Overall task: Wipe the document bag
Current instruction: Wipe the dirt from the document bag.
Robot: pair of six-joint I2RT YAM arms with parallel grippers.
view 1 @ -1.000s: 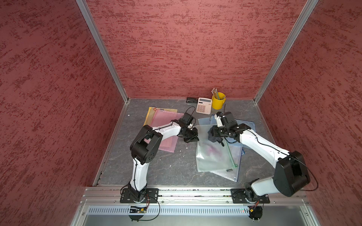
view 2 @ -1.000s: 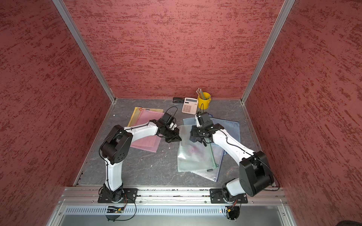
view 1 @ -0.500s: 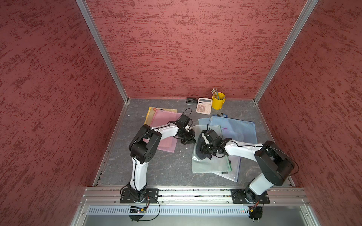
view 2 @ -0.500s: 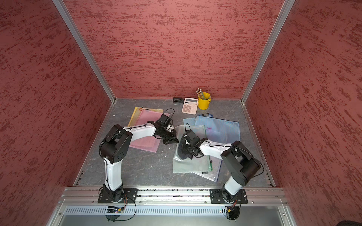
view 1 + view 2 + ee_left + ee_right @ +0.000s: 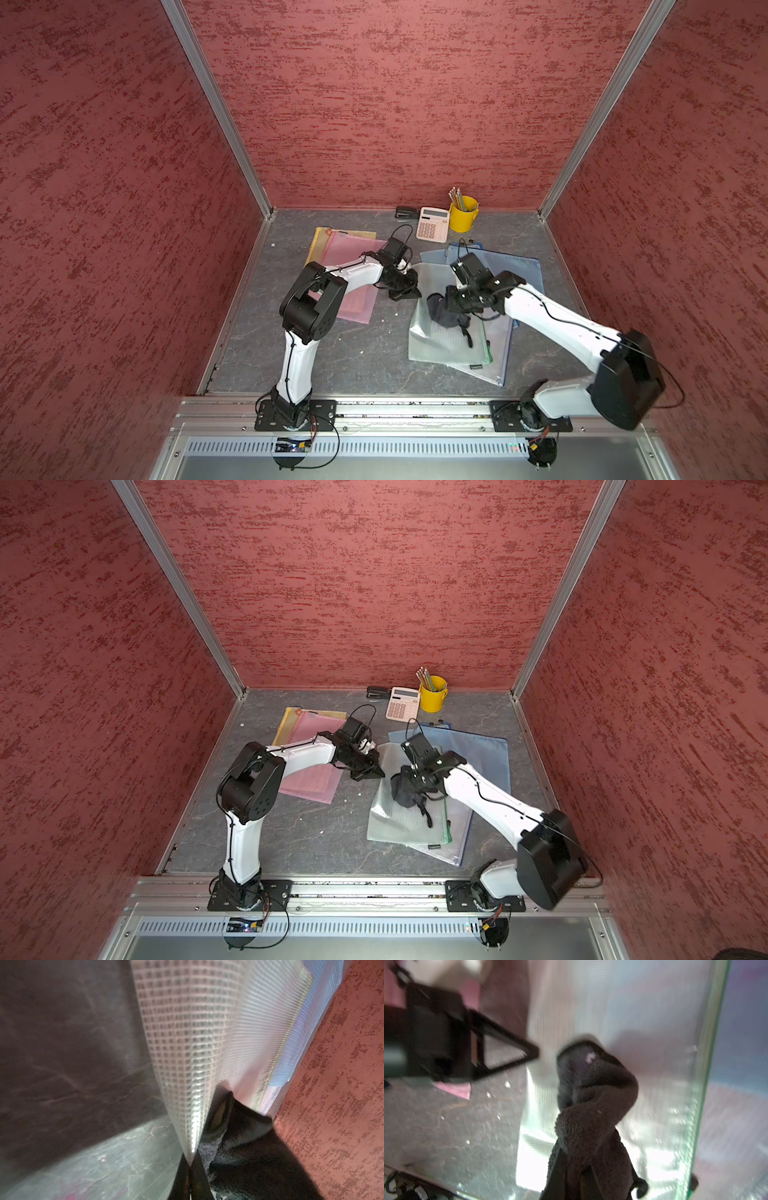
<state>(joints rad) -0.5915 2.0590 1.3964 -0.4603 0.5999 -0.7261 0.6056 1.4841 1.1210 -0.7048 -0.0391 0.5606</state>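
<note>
Right gripper [image 5: 451, 302] is clamping a dark fleecy cloth [image 5: 591, 1101], jaws together on its bunched end. The cloth is held up above the document bag [image 5: 444, 345], a clear mesh pouch with a green zip edge, over the bag's middle. Left gripper [image 5: 190, 1165] is pinching the same bag's left edge, toward the back, jaws together on the mesh. The mesh is rising there in a fold off the table [image 5: 332, 353]. The document bag is lying on the right half of the table, overlapping a blue bag [image 5: 513, 268] beneath it. Both arms are reaching in from the front rail. A pink bag [image 5: 353, 270] is lying over a yellow bag [image 5: 318, 241], partly under the left arm. A calculator [image 5: 432, 224], a yellow cup [image 5: 463, 216] of pencils and a stapler [image 5: 406, 212] are sitting along the back wall.
</note>
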